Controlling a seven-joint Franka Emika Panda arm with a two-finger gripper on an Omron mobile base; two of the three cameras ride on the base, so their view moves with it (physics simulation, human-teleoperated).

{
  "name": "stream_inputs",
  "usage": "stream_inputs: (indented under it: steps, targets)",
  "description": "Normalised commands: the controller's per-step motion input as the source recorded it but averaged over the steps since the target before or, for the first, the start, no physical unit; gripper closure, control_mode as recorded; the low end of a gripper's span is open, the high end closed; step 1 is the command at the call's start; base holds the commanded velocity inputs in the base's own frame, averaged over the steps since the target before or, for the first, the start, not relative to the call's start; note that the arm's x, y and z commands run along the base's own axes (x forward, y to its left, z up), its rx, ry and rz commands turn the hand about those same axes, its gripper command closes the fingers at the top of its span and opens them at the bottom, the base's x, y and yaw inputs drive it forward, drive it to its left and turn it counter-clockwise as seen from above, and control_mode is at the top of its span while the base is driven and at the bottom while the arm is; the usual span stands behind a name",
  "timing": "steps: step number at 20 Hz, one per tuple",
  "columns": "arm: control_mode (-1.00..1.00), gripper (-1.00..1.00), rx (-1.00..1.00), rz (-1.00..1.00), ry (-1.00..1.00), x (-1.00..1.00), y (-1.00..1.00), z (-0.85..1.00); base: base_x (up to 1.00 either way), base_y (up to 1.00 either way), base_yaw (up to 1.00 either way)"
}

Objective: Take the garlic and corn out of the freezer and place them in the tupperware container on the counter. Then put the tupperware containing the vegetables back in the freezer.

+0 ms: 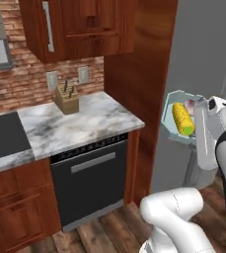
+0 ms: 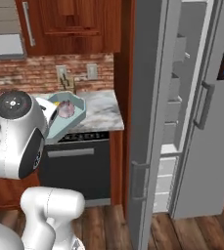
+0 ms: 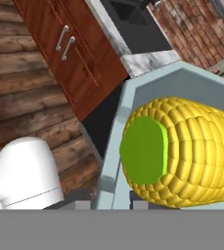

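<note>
The pale blue tupperware container (image 1: 167,114) hangs in the air to the right of the counter (image 1: 85,123), level with its end. In it lie the yellow corn (image 1: 182,118) and the small pale garlic (image 1: 190,105). My gripper (image 3: 114,204) is shut on the container's rim, its dark tips on either side of the wall (image 3: 182,80) just below the corn's green end (image 3: 143,149). In the right base view the tray (image 2: 59,128) with the garlic (image 2: 66,110) sits beside my arm. To the right the freezer (image 2: 182,97) stands open, its door (image 2: 147,122) swung toward me.
A wooden knife block (image 1: 67,98) stands at the back of the counter by the brick wall. A black dishwasher front (image 1: 90,183) sits below, and a dark cooktop (image 1: 3,136) to the left. A wood side panel (image 1: 144,74) separates the counter from the freezer.
</note>
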Motion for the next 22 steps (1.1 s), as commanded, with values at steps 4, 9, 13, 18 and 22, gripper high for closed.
stream_inputs:
  steps: [4, 9, 13, 18, 22]
  targets:
    - [1.00, 1.00, 0.00, 0.00, 0.00, 0.00, 0.00, 0.00, -1.00, -0.08, -0.58]
    - [1.00, 1.00, 0.00, 0.00, 0.00, 0.00, 0.00, 0.00, -0.52, -0.45, -0.39]
    - [1.00, 1.00, 0.00, 0.00, 0.00, 0.00, 0.00, 0.00, 0.00, -1.00, 0.02]
    - [1.00, 1.00, 0.00, 0.00, 0.00, 0.00, 0.00, 0.00, 0.34, -0.96, 0.05]
    - [1.00, 1.00, 0.00, 0.00, 0.00, 0.00, 0.00, 0.00, 0.86, -0.50, 0.21]
